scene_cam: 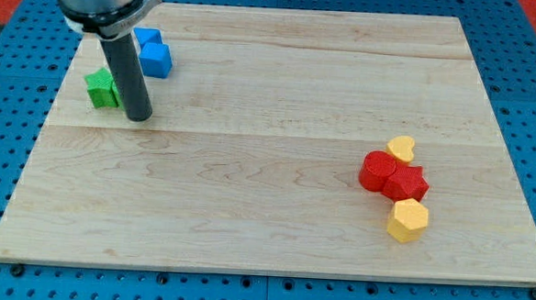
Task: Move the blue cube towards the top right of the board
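Blue cube [157, 60]: sits up and slightly to the view's right of my tip, near the tabletop's top-left corner, which is the opposite end from its goal.
My tip [138, 117]: rests on the wood below the cube, close to it but apart; there is a visible gap and no contact.
Grasping state: nothing opens or closes here. The arm ends in a plain rod, so it can only push and is holding nothing.
Why it stands so: I judge this a poor spot to push from. A push from below would drive the cube towards the top edge, not rightward, so the tip likely needs to get round to the cube's left.
Second blue block [147, 37]: just behind the cube, touching or nearly so and partly hidden by the rod; its shape is unclear.
Green block [100, 88]: just to the left of my tip, level with the rod's lower part; it crowds the way round to the cube's left.
Tabletop [290, 87]: to the right of the cube the upper half is bare wood right out to the far corner, so a long push has room.
Red blocks [392, 176]: a pair touching each other, well to the right of my tip and lower.
Yellow blocks [408, 220]: one above and one below the red pair, also clear of the likely path.
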### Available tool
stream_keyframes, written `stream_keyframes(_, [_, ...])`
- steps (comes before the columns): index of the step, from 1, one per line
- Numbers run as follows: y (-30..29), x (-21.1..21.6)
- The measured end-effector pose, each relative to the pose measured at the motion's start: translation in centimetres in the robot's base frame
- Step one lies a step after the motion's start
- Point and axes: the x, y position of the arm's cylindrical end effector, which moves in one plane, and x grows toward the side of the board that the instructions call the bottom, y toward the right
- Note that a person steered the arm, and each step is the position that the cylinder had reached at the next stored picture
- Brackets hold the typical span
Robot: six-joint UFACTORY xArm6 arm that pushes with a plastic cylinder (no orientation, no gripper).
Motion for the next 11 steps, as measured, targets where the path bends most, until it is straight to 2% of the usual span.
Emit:
stream_keyframes(1, [-3.8, 4.4])
stream_keyframes(2, [-13.3, 2.8])
stream_keyframes(3, [-13.7, 2.3])
stream_keyframes(5, [-13.7, -2.8])
stream_keyframes(7, [-10.5, -10.0])
stream_keyframes(8, [-3.6, -11.8])
stream_keyframes(9, [3.4, -11.3])
stream_keyframes(10, [4.2, -11.3])
stream_keyframes(11, [4.2, -8.9])
